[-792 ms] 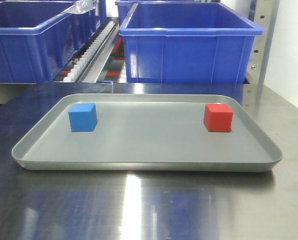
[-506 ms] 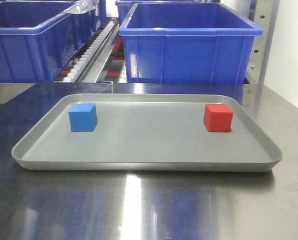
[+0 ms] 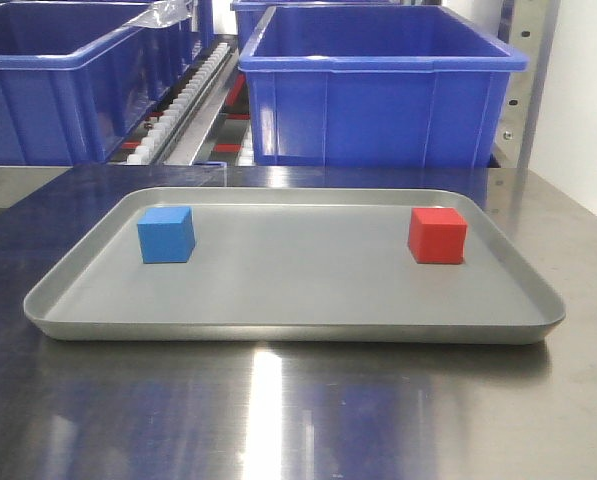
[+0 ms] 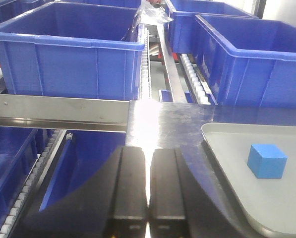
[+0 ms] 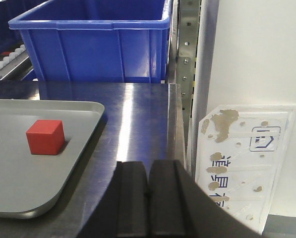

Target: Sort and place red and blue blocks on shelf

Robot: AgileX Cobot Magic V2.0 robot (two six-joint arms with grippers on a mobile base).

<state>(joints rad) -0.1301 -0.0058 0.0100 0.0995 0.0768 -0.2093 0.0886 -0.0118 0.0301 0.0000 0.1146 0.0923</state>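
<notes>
Front view: blue block (image 3: 166, 235) at 9 o'clock on grey tray (image 3: 288, 331), red block (image 3: 437, 236) at 3 o'clock.
Tools: left tool (image 4: 148, 154), right tool (image 5: 148, 171) both pressed together, empty.
Handling: probably light, rigid (matte); pinch opposite faces.

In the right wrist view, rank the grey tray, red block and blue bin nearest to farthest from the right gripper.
From the right gripper:
1. Grey tray, near corner just to its left.
2. Red block, on the tray, farther left.
3. Blue bin, at the back, behind the table.
</notes>
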